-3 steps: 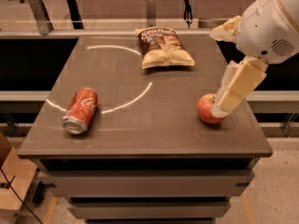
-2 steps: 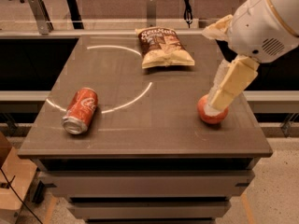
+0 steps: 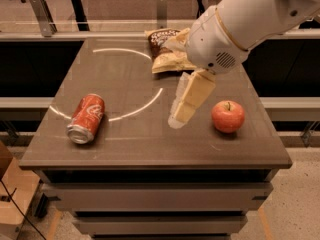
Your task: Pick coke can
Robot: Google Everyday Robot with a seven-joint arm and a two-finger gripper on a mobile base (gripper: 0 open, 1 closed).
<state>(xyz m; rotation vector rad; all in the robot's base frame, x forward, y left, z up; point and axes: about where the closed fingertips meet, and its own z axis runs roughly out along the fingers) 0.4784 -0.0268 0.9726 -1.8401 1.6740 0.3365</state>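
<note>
The coke can [image 3: 86, 118] is red with white script and lies on its side near the table's front left, silver end toward me. My gripper [image 3: 181, 112] hangs from the white arm over the middle of the table, well to the right of the can and left of the red apple [image 3: 228, 116]. It holds nothing.
A brown chip bag [image 3: 165, 49] lies at the back of the dark table [image 3: 150, 149], partly behind the arm. The apple stands near the front right. A white arc is painted on the tabletop. Rails and a lower shelf run behind the table.
My arm and gripper have swung left, from over the apple at the right edge to above the table's middle. The apple now stands uncovered. The can has not moved.
</note>
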